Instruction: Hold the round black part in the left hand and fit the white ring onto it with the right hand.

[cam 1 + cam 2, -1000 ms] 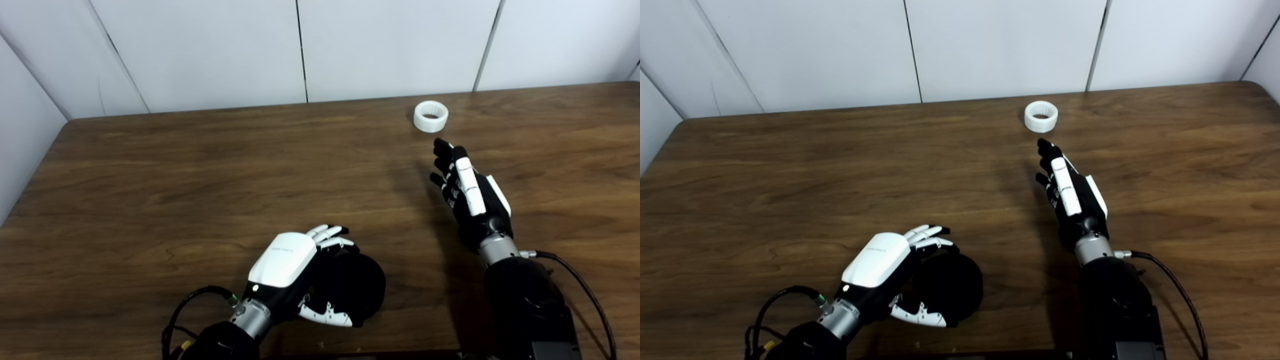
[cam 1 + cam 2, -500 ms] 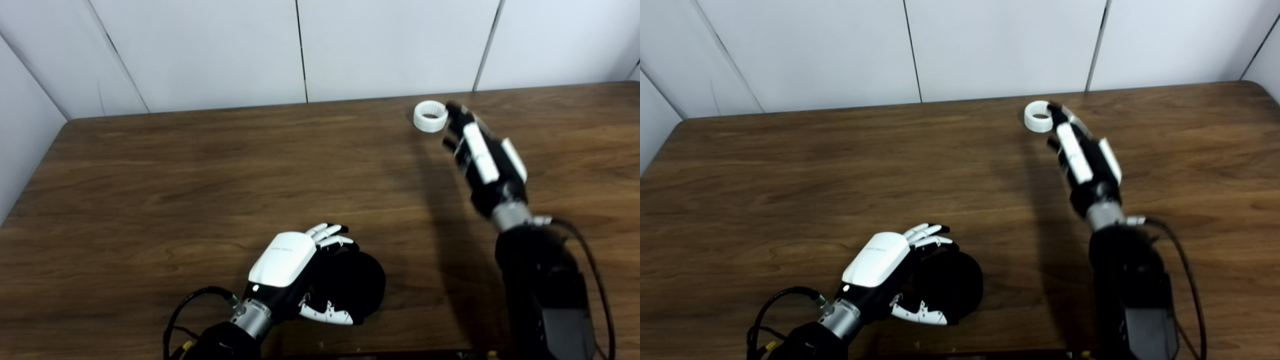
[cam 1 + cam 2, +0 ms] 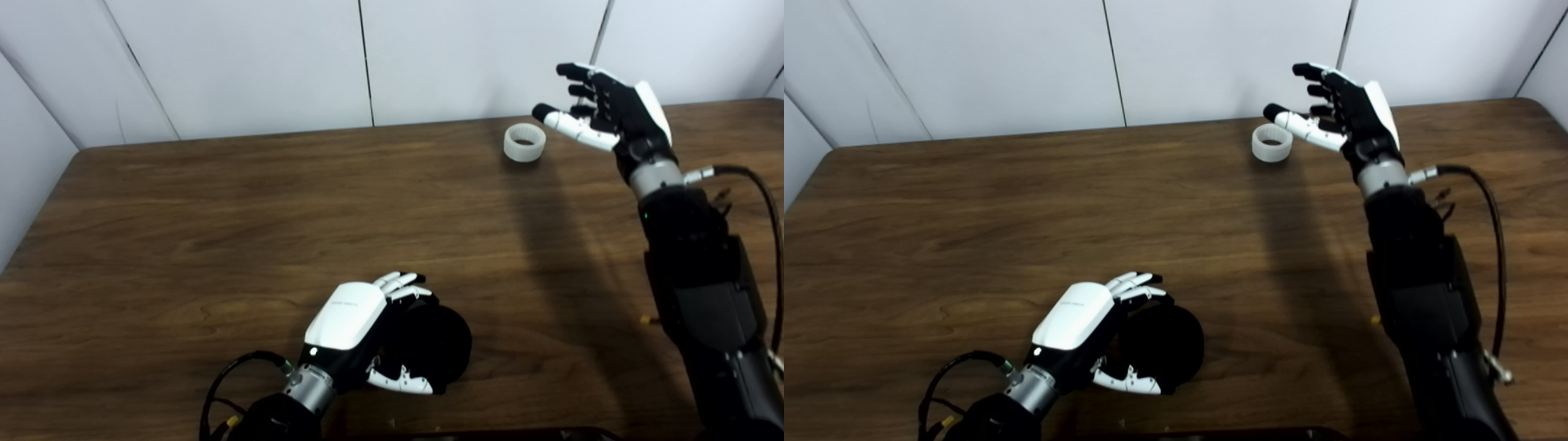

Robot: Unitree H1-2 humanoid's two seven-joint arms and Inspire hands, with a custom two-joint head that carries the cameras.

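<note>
The left hand [image 3: 358, 331] wraps its fingers around the black part [image 3: 438, 349], steadying it on the table [image 3: 184, 233]. The right hand [image 3: 612, 110] hovers beside the ring [image 3: 524, 142], fingers spread, apparently readying a grasp.

Table [image 3: 184, 233] bare across left and centre; wide open passage between both hands. Ring [image 3: 524, 142] stands alone near far edge, free on left, near and far sides. Right hand [image 3: 606, 113] raised just right of ring, fingers spread, thumb reaching over ring's right side; holds nothing. Wall [image 3: 245, 61] rises just behind far edge, limiting reach beyond ring. Left hand [image 3: 367, 334] wrapped round black part [image 3: 444, 349] at near edge; part's right side uncovered. Cable [image 3: 759, 202] loops beside right forearm.
</note>
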